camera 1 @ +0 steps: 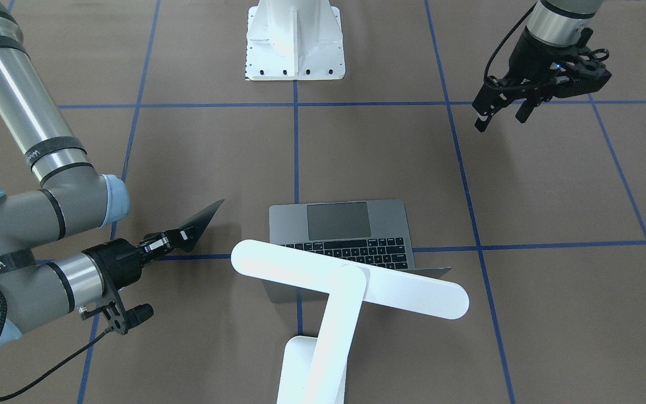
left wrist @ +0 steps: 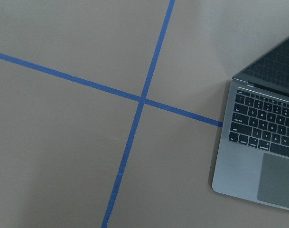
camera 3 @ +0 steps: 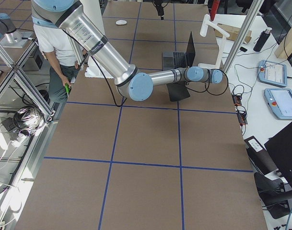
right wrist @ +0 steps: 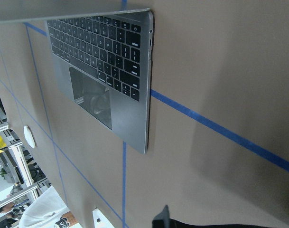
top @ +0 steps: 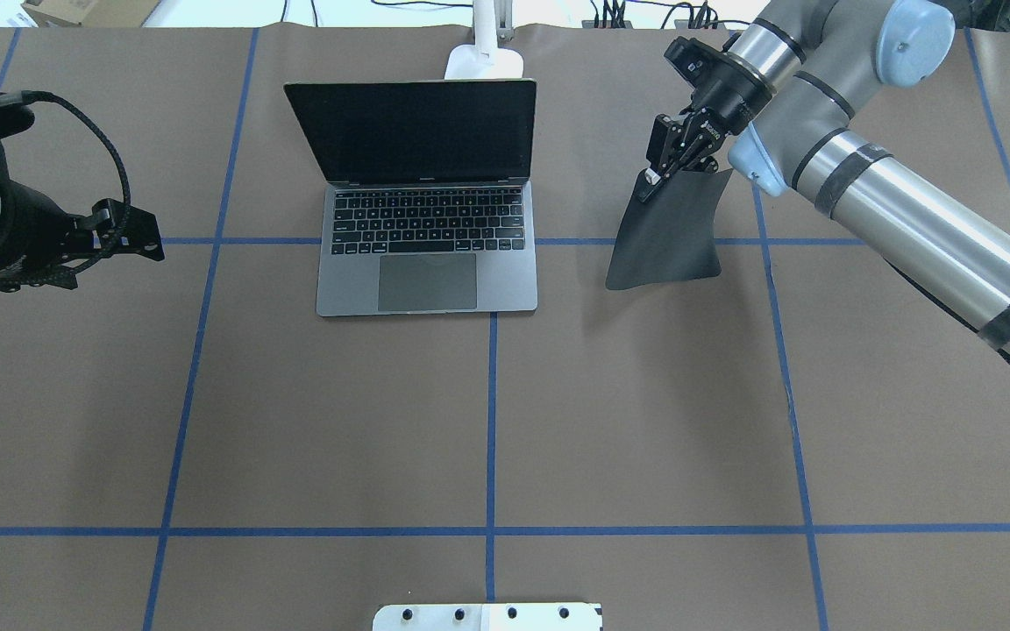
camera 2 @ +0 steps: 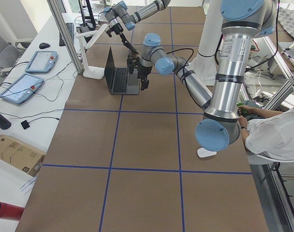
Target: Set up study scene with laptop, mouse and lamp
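The open grey laptop (top: 426, 285) sits mid-table, far side; it also shows in the front view (camera 1: 338, 221), the left wrist view (left wrist: 263, 161) and the right wrist view (right wrist: 130, 114). The white lamp (camera 1: 351, 278) stands behind the laptop, its base (top: 485, 61) at the far edge. The white mouse (camera 2: 206, 153) lies near the robot's left side, seen small in the right wrist view (right wrist: 29, 137). My right gripper (top: 656, 175) is shut on a flat black mat (top: 667, 241), held tilted right of the laptop. My left gripper (camera 1: 501, 119) is open and empty, left of the laptop.
The white robot pedestal (camera 1: 295, 45) stands at the near edge of the brown table, which is taped with blue grid lines (top: 491, 421). An operator (camera 2: 272, 130) sits beside the table by the mouse. Tablets and cables lie on a side bench (camera 2: 26, 82).
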`<state>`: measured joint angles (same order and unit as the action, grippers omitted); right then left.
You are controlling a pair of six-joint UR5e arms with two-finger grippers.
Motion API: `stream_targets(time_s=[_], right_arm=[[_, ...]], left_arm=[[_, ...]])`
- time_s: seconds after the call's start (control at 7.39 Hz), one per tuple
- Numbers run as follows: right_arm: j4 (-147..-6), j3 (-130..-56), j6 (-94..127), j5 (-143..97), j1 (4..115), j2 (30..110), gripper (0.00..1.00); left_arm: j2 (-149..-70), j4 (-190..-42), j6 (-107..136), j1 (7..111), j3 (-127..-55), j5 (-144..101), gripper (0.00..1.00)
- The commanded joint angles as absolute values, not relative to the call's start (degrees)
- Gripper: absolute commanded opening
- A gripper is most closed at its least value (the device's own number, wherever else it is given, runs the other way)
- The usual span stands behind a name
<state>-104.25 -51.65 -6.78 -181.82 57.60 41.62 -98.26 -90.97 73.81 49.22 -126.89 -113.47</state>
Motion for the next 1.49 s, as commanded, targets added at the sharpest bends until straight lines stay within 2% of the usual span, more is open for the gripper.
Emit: stream_targets(time_s=[0.0, 0.14, 0.54, 0.95, 1.22, 1.35], right_arm=[[-104.5, -48.6, -6.8, -183.1, 57.7, 39.0, 0.61], [-104.7, -48.3, -6.8, -183.5, 57.7, 38.1, 0.75], [-104.7, -48.2, -6.8, -184.0, 58.3, 36.7, 0.77], [-104.6, -48.2, -6.9, -184.0, 59.9, 36.7, 0.76], [-104.3, -50.3, -6.8, -183.5, 61.7, 42.2, 0.62], [-104.6, -53.0, -3.9, -183.2, 63.1, 46.3, 0.61]], left_arm=[[-98.2, -91.0, 73.8, 49.2, -126.9, -113.5, 1.00], [-98.1, -91.0, 73.9, 49.2, -126.9, -113.5, 1.00], [-98.3, -91.0, 75.8, 49.1, -127.0, -113.4, 1.00], [-98.2, -91.0, 75.8, 49.2, -127.0, -113.5, 1.00], [-97.7, -91.0, 75.7, 49.7, -127.5, -113.6, 1.00], [-97.6, -90.9, 75.7, 49.7, -127.4, -113.6, 1.00]])
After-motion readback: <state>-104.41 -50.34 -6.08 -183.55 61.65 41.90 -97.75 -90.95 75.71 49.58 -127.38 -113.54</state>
